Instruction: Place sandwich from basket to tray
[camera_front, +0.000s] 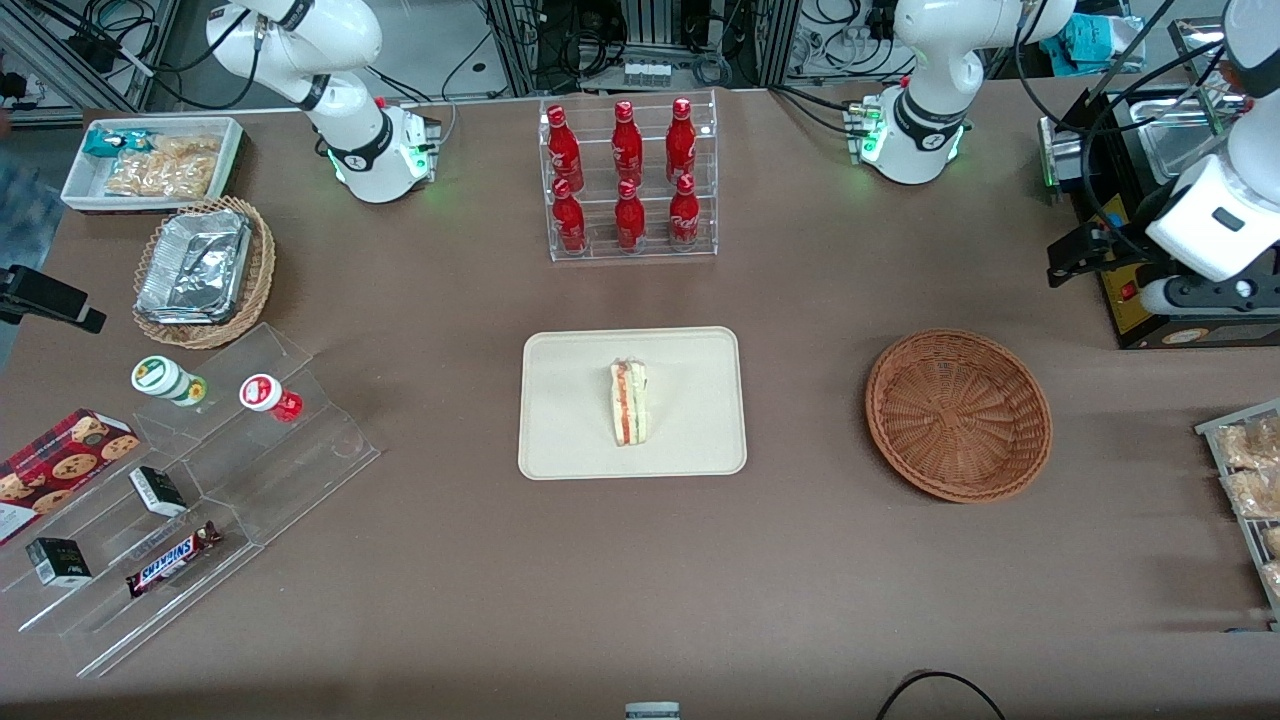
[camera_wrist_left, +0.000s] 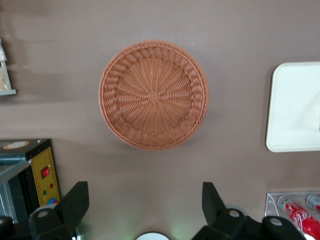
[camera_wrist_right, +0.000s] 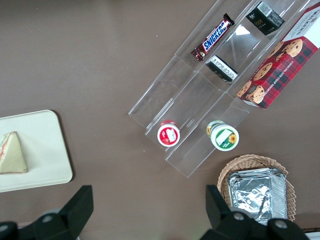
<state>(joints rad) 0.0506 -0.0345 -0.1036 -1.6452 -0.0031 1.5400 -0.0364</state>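
Observation:
The sandwich (camera_front: 630, 403), a pale bread wedge with red, orange and green layers, lies on the cream tray (camera_front: 570, 400) at the table's middle. It also shows in the right wrist view, sandwich (camera_wrist_right: 11, 155) on tray (camera_wrist_right: 45, 145). The reddish-brown wicker basket (camera_front: 958, 415) stands beside the tray, toward the working arm's end, and holds nothing. My gripper (camera_front: 1072, 262) hangs raised, farther from the front camera than the basket. In the left wrist view the gripper (camera_wrist_left: 145, 200) is open with nothing between its fingers.
A clear rack of red bottles (camera_front: 628, 180) stands farther back than the tray. A black and yellow appliance (camera_front: 1150, 290) sits beside my gripper. A rack of snack bags (camera_front: 1250, 480) lies at the working arm's end. Toward the parked arm's end are a stepped acrylic display (camera_front: 190, 490), a tan basket with foil (camera_front: 200, 270) and a white bin (camera_front: 150, 160).

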